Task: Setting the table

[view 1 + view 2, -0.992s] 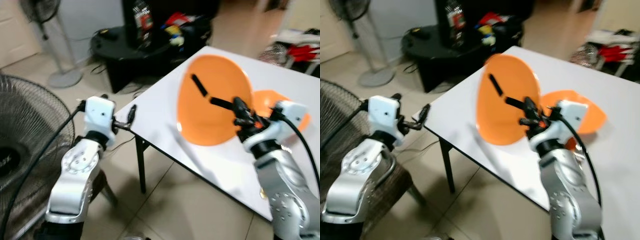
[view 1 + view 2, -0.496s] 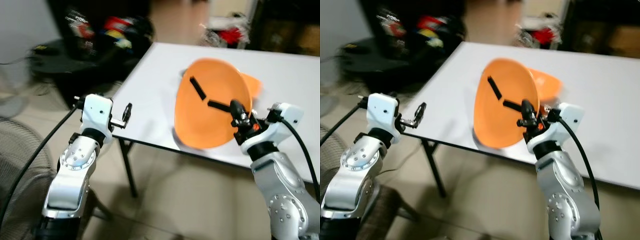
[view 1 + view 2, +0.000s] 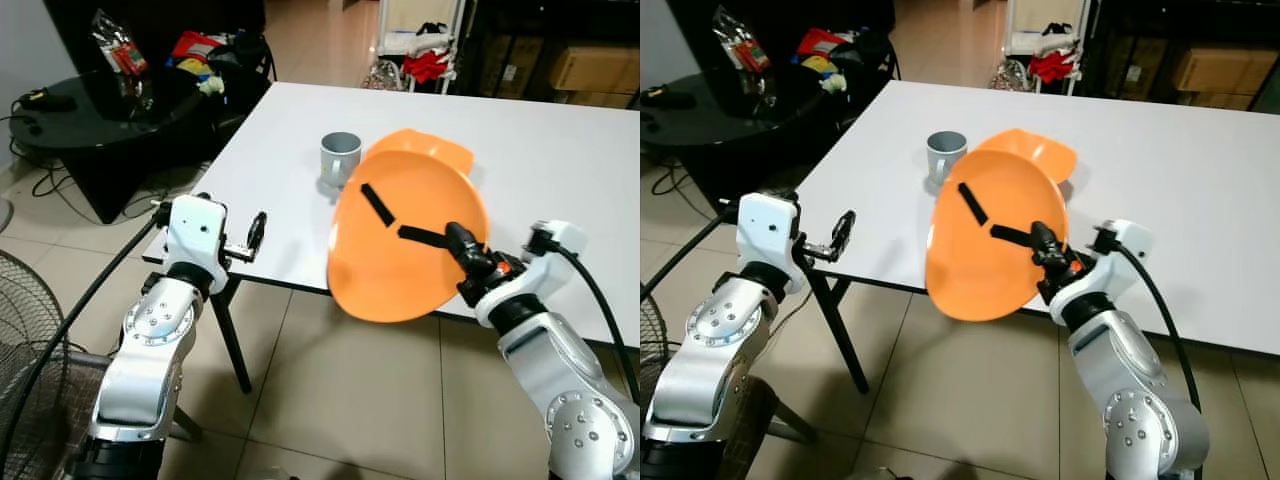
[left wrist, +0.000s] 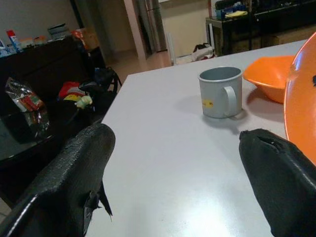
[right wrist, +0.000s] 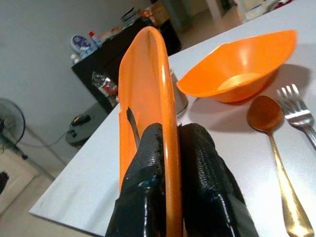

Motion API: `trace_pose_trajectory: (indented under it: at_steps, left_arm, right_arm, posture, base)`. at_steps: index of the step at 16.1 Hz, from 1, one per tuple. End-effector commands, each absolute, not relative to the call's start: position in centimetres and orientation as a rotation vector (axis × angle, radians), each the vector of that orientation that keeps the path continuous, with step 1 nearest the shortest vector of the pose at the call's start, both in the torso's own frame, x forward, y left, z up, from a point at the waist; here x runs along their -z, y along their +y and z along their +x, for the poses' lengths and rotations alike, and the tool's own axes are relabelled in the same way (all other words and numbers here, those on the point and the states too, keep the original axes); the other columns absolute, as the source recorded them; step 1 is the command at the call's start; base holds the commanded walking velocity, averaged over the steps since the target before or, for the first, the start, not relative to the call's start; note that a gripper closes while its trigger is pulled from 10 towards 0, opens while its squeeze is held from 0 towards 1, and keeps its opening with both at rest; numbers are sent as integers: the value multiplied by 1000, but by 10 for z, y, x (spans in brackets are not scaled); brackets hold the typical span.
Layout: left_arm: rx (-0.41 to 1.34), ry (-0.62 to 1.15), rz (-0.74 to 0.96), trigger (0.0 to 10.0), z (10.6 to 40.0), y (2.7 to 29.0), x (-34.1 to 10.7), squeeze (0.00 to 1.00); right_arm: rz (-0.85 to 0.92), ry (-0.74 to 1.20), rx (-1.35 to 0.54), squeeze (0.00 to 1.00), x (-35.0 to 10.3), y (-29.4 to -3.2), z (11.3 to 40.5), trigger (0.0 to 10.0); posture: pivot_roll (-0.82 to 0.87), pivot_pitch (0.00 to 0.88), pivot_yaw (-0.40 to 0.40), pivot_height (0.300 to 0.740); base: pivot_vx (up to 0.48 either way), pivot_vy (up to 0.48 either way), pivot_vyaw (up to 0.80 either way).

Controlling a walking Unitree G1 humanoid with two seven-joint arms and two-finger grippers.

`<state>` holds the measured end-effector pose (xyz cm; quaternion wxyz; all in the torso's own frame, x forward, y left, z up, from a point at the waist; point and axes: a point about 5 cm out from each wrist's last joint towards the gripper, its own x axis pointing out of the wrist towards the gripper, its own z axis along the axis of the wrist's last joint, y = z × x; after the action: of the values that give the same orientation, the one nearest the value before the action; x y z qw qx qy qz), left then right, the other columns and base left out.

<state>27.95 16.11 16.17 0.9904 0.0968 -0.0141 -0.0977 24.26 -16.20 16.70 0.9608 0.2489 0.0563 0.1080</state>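
Orange plate [image 3: 405, 240], pinched on edge by the right tool [image 3: 462, 248] over the worktop [image 3: 560, 150] rim, could slip floorward or clip the bowl [image 5: 237, 69] and mug [image 3: 339, 158] at its 12 o'clock; left tool [image 3: 252, 235] spread, idle

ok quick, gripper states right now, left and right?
Left gripper: open, holding nothing, at the table's near edge.
Right gripper: shut on the orange plate, held on edge above the table.
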Motion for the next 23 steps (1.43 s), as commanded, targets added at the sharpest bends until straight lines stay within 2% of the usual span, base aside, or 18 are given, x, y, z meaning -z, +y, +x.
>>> trace_pose_trajectory:
  at_steps: [1, 4, 12, 18, 21, 23]
  left_arm:
    - [185, -36, 198, 10000, 277, 166, -165, 0]
    - [185, -34, 197, 10000, 276, 167, -165, 0]
    - [244, -39, 187, 10000, 275, 161, -164, 0]
    - [487, 0, 158, 10000, 262, 147, -162, 0]
    - [663, 76, 161, 10000, 262, 142, -158, 0]
    - [740, 95, 153, 10000, 259, 137, -160, 0]
  right_arm:
    - [510, 85, -279, 0, -177, -156, 244, 10000]
    - [507, 97, -283, 0, -177, -156, 245, 10000]
    - [524, 122, -324, 0, -176, -154, 239, 10000]
    - [770, 266, -332, 0, -158, -163, 228, 10000]
    - [956, 403, -241, 0, -143, -170, 233, 10000]
    - [1019, 458, -209, 0, -136, -172, 236, 10000]
  posture:
    - [97, 0, 51, 740]
    - [102, 0, 47, 740]
    - [95, 0, 54, 740]
    - [88, 0, 62, 740]
    - [88, 0, 63, 740]
    - [87, 0, 63, 740]
  base:
    - [371, 0, 688]
    - [411, 0, 800]
    - [335, 0, 0]
    - [0, 0, 0]
    - [0, 0, 0]
    - [0, 0, 0]
